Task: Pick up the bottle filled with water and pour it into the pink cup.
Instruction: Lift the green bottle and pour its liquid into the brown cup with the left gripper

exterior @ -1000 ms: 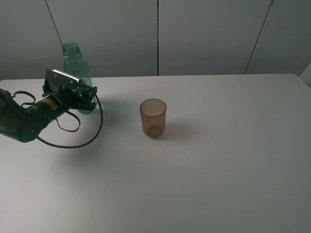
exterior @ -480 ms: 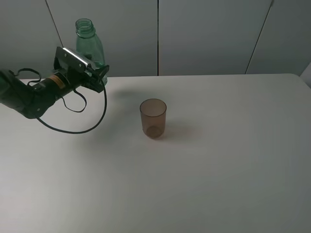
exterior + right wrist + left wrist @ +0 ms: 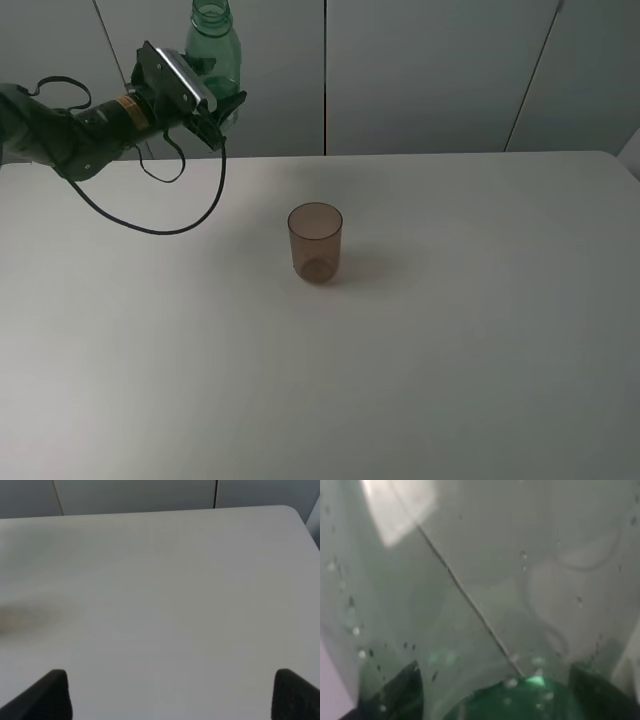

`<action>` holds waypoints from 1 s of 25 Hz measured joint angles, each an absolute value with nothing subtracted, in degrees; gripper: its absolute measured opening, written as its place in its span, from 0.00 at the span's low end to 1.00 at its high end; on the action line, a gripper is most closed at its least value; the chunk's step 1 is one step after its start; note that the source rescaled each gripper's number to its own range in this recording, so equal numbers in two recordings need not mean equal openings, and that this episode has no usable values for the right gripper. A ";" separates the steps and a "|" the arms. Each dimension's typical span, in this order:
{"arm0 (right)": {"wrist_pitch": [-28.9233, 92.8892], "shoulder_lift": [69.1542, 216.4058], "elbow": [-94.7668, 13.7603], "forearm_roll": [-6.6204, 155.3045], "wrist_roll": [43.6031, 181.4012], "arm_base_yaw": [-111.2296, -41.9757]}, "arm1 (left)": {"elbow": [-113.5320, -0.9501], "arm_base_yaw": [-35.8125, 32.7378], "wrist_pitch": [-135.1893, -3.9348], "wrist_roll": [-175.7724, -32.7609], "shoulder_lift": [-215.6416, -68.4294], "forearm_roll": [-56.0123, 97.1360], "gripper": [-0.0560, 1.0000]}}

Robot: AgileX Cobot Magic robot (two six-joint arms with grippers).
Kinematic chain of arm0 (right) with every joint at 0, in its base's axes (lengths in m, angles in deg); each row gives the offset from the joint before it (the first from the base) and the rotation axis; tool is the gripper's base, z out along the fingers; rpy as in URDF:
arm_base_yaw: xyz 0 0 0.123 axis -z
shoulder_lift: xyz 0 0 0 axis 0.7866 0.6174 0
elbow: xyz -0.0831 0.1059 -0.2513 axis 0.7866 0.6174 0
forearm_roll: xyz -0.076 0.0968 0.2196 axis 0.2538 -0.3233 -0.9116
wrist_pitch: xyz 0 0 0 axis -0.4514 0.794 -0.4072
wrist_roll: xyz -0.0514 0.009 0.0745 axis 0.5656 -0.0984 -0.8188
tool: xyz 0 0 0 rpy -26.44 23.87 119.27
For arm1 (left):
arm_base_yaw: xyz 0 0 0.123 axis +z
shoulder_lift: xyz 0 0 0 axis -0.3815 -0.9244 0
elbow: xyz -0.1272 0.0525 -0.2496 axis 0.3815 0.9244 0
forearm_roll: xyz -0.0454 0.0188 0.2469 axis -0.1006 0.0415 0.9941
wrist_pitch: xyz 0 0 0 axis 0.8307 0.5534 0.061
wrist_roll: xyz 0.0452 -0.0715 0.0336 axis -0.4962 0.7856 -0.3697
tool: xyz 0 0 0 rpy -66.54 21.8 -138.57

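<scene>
The green transparent bottle (image 3: 215, 50) is upright, capless, lifted well above the table at the back left. My left gripper (image 3: 222, 108) is shut on its lower body. In the left wrist view the bottle (image 3: 485, 595) fills the frame, with the dark fingertips (image 3: 395, 690) at either side of it. The pink cup (image 3: 315, 243) stands upright on the white table (image 3: 450, 330) near the middle, to the right of and below the bottle. My right gripper (image 3: 170, 695) is open over bare table at the right, holding nothing; it does not show in the exterior view.
A black cable (image 3: 185, 215) hangs in a loop from the left arm above the table. Grey wall panels (image 3: 430, 70) stand behind the table's far edge. The table's right corner (image 3: 295, 512) shows in the right wrist view.
My left gripper has lifted the bottle off the table, up and to the right toward the cup. The cup has not moved.
</scene>
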State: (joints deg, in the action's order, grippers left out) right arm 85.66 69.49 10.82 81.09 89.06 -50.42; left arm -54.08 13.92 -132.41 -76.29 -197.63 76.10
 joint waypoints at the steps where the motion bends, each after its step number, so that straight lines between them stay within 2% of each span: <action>1: 85.66 69.49 10.82 81.09 89.06 -50.42 | -54.67 13.92 -132.36 -76.29 -197.63 77.89 0.09; 11: 85.66 69.49 10.82 81.09 89.06 -50.42 | -55.50 13.92 -134.98 -80.69 -198.93 88.71 0.09; 25: 85.66 69.49 10.82 81.09 89.06 -50.42 | -55.50 10.55 -133.98 -94.22 -200.47 90.43 0.08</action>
State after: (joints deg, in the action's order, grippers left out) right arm 85.66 69.49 10.82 81.09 89.06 -50.42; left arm -55.50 10.55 -133.98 -94.22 -200.47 90.43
